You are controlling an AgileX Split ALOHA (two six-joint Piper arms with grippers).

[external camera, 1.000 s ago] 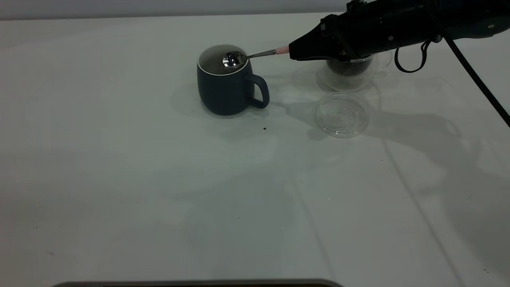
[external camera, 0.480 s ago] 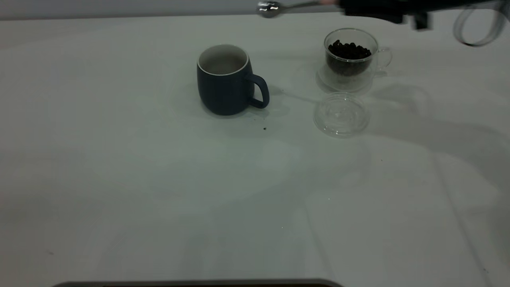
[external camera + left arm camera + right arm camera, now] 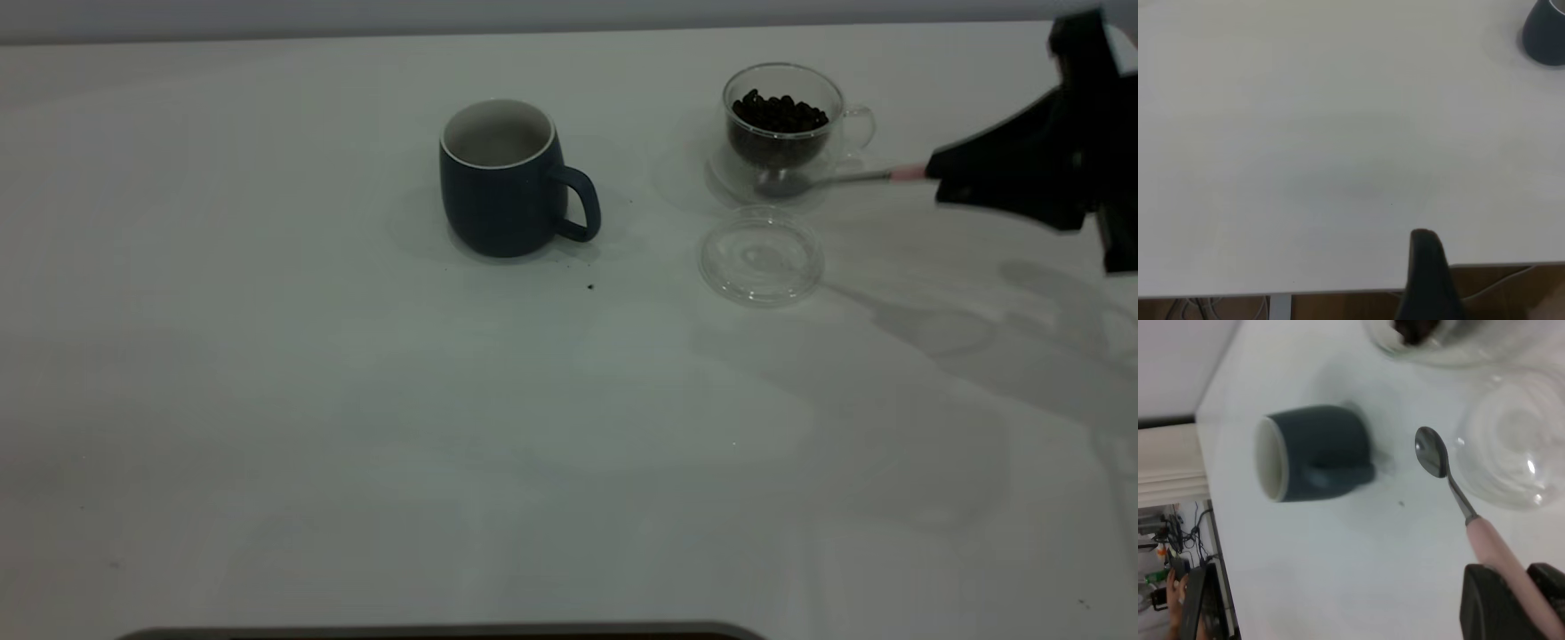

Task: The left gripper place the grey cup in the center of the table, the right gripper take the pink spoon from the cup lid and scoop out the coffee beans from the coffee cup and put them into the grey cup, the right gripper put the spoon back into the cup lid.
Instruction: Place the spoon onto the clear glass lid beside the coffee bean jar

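Note:
The grey cup (image 3: 498,182) stands upright mid-table, handle toward the right; it also shows in the right wrist view (image 3: 1315,453). The clear coffee cup (image 3: 782,124) holds coffee beans (image 3: 781,111) at the back right. In front of it lies the cup lid (image 3: 762,256), with nothing on it. My right gripper (image 3: 935,173) comes in from the right edge, shut on the pink spoon's handle (image 3: 1498,550). The spoon's metal bowl (image 3: 782,185) hangs in the air near the lid, and looks bare (image 3: 1431,452). One dark finger (image 3: 1425,270) of my left gripper shows over the table's edge.
A dark speck (image 3: 590,286) lies on the table (image 3: 356,400) in front of the grey cup. A dark rounded edge (image 3: 444,633) runs along the near side. Beyond the table's edge the left wrist view shows a wooden floor (image 3: 1511,293).
My right gripper carried the spoon from over the grey cup up and rightward, then down; its bowl now hangs in the air near the lid. Cups and lid have not moved.

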